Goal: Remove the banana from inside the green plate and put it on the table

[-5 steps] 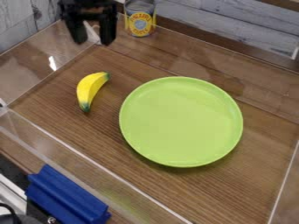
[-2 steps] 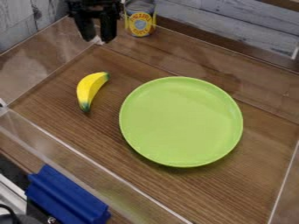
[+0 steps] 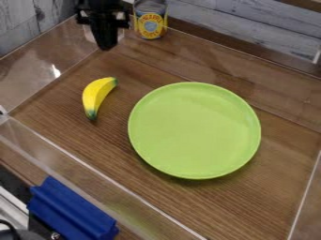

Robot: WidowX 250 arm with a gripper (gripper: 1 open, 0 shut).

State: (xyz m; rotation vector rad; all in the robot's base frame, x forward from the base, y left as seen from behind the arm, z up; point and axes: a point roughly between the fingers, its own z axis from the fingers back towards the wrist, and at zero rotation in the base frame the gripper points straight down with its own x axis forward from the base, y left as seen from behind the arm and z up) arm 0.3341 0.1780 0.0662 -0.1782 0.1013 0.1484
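Claw [image 3: 108,40] pinched closed (empty); banana [image 3: 97,97] beside green plate [image 3: 194,128].

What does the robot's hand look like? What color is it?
The tool is black and blocky, a chunky dark body at the top of the picture narrowing to a short stubby tip. No cables, stickers or markings can be made out on it.

No text, brand or number can be read. The small can [image 3: 150,25] at the back of the counter [image 3: 189,66] carries a yellow and blue label, too blurred to make out.
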